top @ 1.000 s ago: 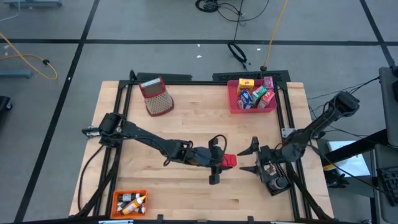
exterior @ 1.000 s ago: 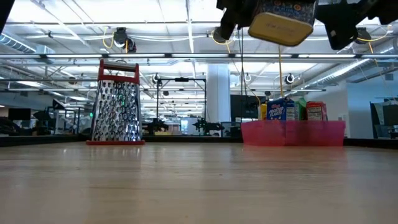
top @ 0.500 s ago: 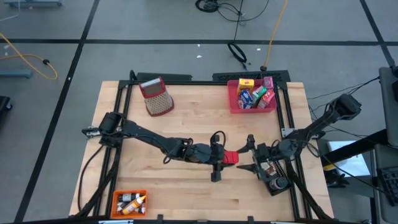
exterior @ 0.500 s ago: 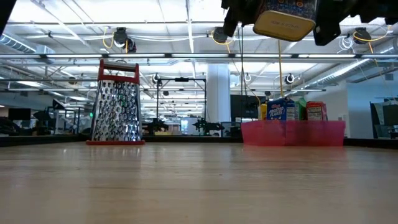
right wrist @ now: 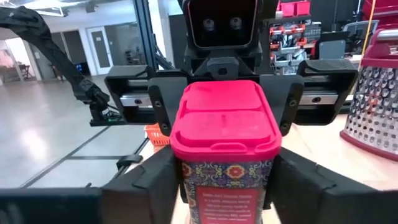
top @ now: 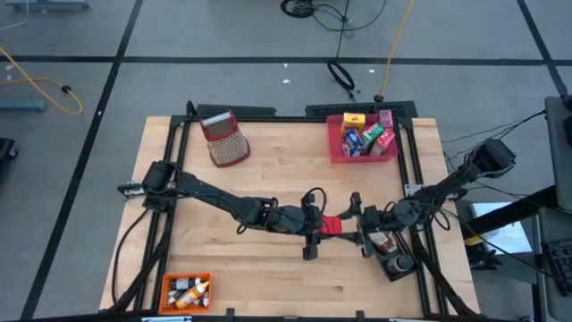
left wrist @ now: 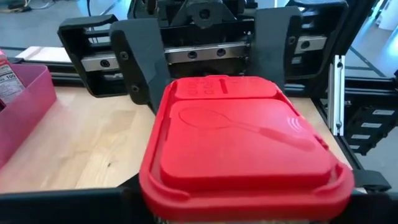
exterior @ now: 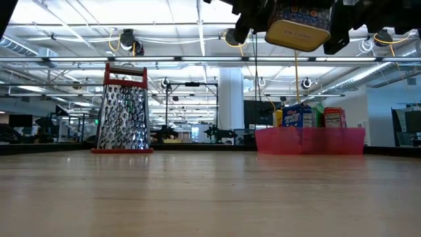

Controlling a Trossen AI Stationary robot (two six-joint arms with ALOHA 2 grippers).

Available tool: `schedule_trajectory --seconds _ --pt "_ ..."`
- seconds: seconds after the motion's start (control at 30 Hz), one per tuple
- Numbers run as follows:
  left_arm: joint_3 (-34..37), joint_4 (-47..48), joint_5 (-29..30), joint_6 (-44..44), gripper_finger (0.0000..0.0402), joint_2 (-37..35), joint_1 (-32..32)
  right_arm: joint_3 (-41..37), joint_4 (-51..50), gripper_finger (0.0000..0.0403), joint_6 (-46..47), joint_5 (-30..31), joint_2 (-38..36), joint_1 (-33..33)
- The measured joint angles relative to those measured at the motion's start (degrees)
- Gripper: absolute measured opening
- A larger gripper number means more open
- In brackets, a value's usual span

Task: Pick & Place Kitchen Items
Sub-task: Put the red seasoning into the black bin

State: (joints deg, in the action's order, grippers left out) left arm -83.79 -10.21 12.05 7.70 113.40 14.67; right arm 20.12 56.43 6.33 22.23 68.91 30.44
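A tub with a red lid (top: 332, 225) and a patterned label (right wrist: 225, 186) hangs upright high over the table's near right part, its tan underside (exterior: 297, 34) showing in the low view. My left gripper (top: 322, 227) reaches in from the table's left and is shut on it. My right gripper (top: 359, 225) comes level from the right, open. Its two fingers (right wrist: 155, 180) stand close on either side of the tub's body. My left gripper pinches the tub's two opposite sides (right wrist: 177, 118), just below the lid, between its two fingers (right wrist: 160, 107). It comes level from the table's left. The tub sits upright, lid up, lifted clear of the table. My right gripper flanks the tub; whether its fingers touch it I cannot tell.
A pink bin (top: 338, 148) of packets and boxes stands at the far right. A red-topped metal grater (top: 224, 140) stands at the far left. An orange tray (top: 166, 284) lies at the near left corner, a black tray (top: 384, 266) under my right arm.
My right gripper has moved toward the table's left, up to the held tub, and its fingers have drawn closer together around it. The tub has stayed upright and high in my left gripper.
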Motion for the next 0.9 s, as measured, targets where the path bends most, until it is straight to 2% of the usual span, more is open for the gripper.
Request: schedule_trajectory --seconds 0.07,0.2,0.43,0.6,0.73,0.9 --pt "0.0 0.1 0.0 0.2 0.0164 0.0 0.0 0.0 0.0 0.0177 -0.2 0.2 0.0 0.0" --pt "0.0 0.1 0.0 0.3 0.0163 0.0 0.0 0.0 0.0 0.0174 -0.4 0.2 0.0 0.0" --pt "0.0 0.1 -0.1 0.9 0.0212 0.0 0.0 0.0 0.0 0.0174 -0.5 0.1 0.0 0.0" --pt "0.0 0.4 -0.6 2.4 0.023 0.0 0.0 0.0 -0.1 0.0174 -0.2 0.2 0.0 0.0" --pt "0.0 4.2 -3.4 0.9 0.0242 -1.0 -0.1 0.0 -3.6 0.0174 0.0 0.0 -1.4 0.0" --pt "-0.1 11.9 -3.6 0.8 0.0252 -4.6 -0.1 0.0 -9.7 0.0174 0.9 0.3 -6.2 1.4"
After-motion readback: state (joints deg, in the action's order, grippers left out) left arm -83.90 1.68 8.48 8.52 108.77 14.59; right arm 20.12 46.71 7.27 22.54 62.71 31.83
